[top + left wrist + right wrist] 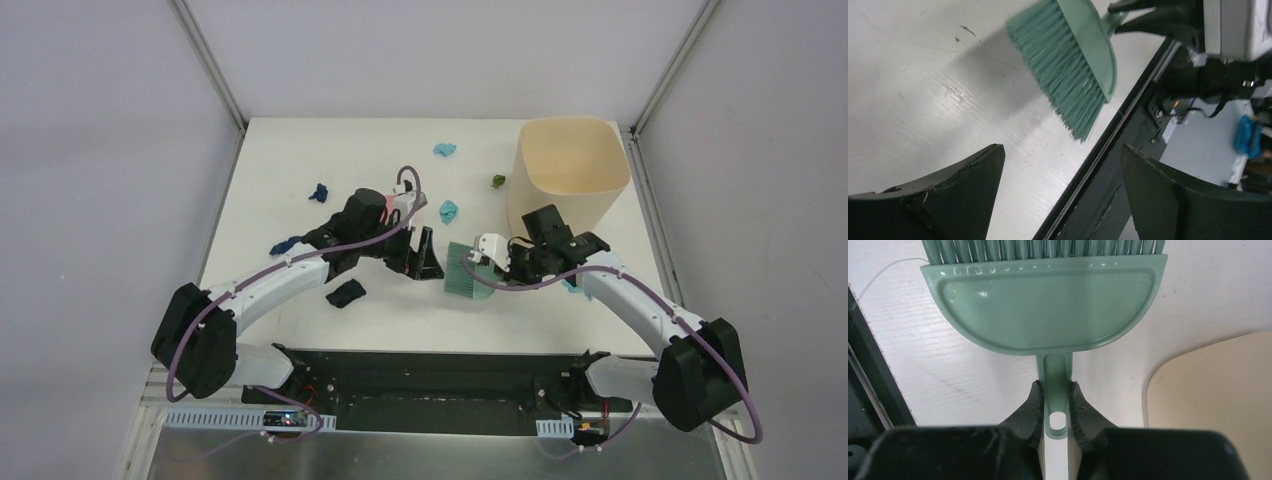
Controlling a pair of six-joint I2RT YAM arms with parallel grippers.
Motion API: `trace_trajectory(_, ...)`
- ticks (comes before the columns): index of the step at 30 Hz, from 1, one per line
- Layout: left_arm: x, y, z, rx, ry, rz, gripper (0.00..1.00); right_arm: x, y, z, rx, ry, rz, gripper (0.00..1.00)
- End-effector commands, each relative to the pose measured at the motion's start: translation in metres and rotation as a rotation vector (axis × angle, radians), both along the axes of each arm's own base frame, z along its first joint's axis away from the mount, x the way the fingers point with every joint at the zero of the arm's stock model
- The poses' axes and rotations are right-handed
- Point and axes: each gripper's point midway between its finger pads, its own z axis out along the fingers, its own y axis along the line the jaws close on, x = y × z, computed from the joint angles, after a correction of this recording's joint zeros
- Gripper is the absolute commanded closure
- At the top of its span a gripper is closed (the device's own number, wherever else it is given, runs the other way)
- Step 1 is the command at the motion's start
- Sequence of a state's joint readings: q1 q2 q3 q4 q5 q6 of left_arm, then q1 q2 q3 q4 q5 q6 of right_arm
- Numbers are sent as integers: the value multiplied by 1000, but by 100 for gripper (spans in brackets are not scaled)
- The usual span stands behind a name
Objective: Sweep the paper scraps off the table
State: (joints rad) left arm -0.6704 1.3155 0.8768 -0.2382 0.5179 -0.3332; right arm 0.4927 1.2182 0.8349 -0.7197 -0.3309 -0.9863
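Note:
Paper scraps lie on the white table (280, 150): light teal ones (444, 149) (448, 211), an olive green one (498, 181), dark blue ones (319, 193) (285, 244) and a black one (346, 293). Another teal scrap (572, 288) shows beside my right forearm. My right gripper (500, 262) is shut on the handle (1055, 390) of the teal hand brush (465, 270), whose bristles point toward the left gripper. The brush head fills the upper middle of the right wrist view (1043, 305). My left gripper (420, 255) is open and empty (1062, 150), just left of the brush (1068, 65).
A beige bin (570, 170) stands at the back right, close behind my right gripper, and shows in the right wrist view (1213, 390). A pink piece (388, 203) shows behind my left wrist. The table's dark near edge (1108, 150) shows in the left wrist view.

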Motion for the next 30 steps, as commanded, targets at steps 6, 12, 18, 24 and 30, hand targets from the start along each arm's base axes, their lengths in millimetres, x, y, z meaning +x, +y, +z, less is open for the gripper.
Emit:
trace_trajectory(6,6,-25,6,-246,284,-8,20,-5,22,29,135,20,-18,100)
trace_trajectory(12,1,-35,13,-351,330,-67,28,-18,34,34,119,64,43,100)
trace_trajectory(18,-2,-38,8,-353,367,-107,38,-19,45,40,124,76,22,100)
trace_trajectory(24,-3,-38,8,-355,362,-125,56,-19,46,35,112,66,28,100)
trace_trajectory(30,-6,-39,7,-379,339,-179,81,-27,55,42,177,112,0,92)
